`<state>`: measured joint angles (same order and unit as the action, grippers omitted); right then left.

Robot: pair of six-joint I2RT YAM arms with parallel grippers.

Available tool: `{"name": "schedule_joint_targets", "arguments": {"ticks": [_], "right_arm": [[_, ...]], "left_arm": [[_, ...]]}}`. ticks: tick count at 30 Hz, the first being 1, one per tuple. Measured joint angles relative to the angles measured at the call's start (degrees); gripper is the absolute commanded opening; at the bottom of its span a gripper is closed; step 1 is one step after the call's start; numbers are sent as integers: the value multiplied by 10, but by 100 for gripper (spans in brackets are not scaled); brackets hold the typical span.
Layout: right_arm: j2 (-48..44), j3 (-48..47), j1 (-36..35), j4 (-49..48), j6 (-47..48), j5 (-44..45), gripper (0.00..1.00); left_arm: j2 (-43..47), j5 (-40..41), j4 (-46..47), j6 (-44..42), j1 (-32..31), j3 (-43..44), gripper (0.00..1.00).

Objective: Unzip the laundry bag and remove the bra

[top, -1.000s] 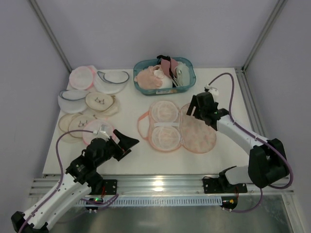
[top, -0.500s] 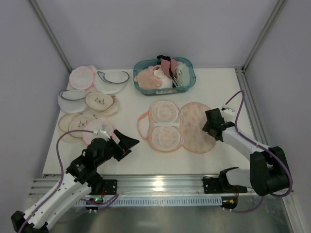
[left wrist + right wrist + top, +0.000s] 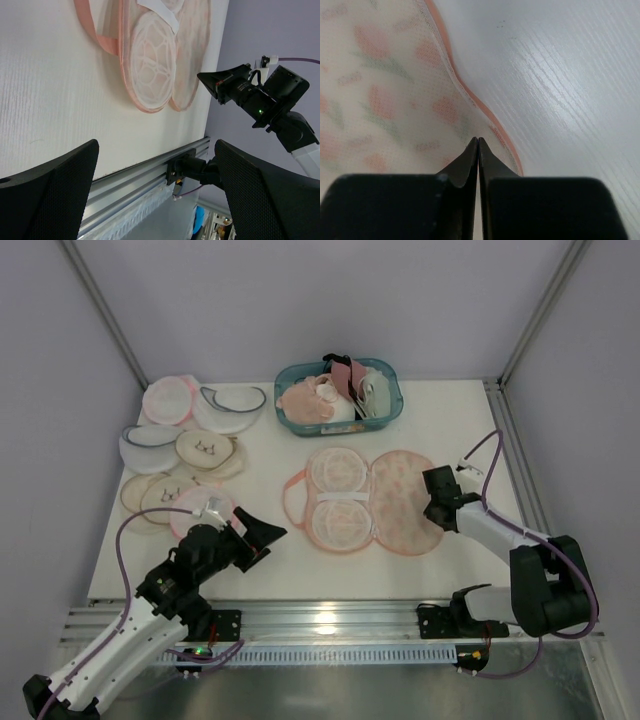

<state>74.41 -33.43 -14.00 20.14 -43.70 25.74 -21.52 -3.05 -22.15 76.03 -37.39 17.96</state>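
The laundry bag point(image 3: 405, 502) lies opened flat mid-table, its cream patterned flap with pink trim point(image 3: 380, 95) spread to the right. Its left half point(image 3: 338, 495) shows two round pale mesh cups with white ribs point(image 3: 150, 65) and a pink strap loop. I cannot tell whether the bra lies in them. My right gripper point(image 3: 437, 502) is shut, its tips point(image 3: 478, 139) low over the patterned flap just inside the pink edge. No fabric shows between the jaws. My left gripper point(image 3: 262, 532) hangs wide open point(image 3: 155, 145) off the bag's near-left side, holding nothing.
A teal basket point(image 3: 385, 410) at the back holds a peach garment and other laundry. Round mesh pouches and padded cups point(image 3: 205, 450) lie along the left side. The metal rail point(image 3: 320, 620) runs along the near table edge, and the frame posts stand at the back corners.
My right gripper moved from the flap's far right corner toward the near right edge, dropped low and closed its jaws. The left arm and the bag stayed put.
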Motion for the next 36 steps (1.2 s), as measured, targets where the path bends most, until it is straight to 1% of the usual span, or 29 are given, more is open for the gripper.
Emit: {"name": "schedule_joint_targets", "arguments": {"ticks": [4, 5, 6, 9, 15, 20, 26, 31, 36], "right_arm": [[0, 0, 0, -1, 0, 0, 5], [-1, 0, 1, -1, 3, 0, 30], [-2, 0, 1, -1, 1, -1, 38], [-12, 0, 2, 3, 16, 0, 50], [-38, -6, 8, 16, 31, 8, 51], [-39, -6, 40, 17, 35, 4, 50], [-19, 5, 88, -9, 49, -37, 46], [-14, 16, 92, -26, 63, -73, 45], [-37, 33, 92, -39, 70, -92, 44]], "left_arm": [[0, 0, 0, 0, 0, 0, 99], [1, 0, 0, 0, 0, 0, 99], [2, 0, 0, 0, 0, -1, 99], [3, 0, 0, 0, 0, -3, 100], [3, 0, 0, 0, 0, -5, 99], [3, 0, 0, 0, 0, -5, 100], [3, 0, 0, 0, 0, -5, 99], [1, 0, 0, 0, 0, -5, 100], [-8, 0, 0, 0, 0, -5, 100]]}}
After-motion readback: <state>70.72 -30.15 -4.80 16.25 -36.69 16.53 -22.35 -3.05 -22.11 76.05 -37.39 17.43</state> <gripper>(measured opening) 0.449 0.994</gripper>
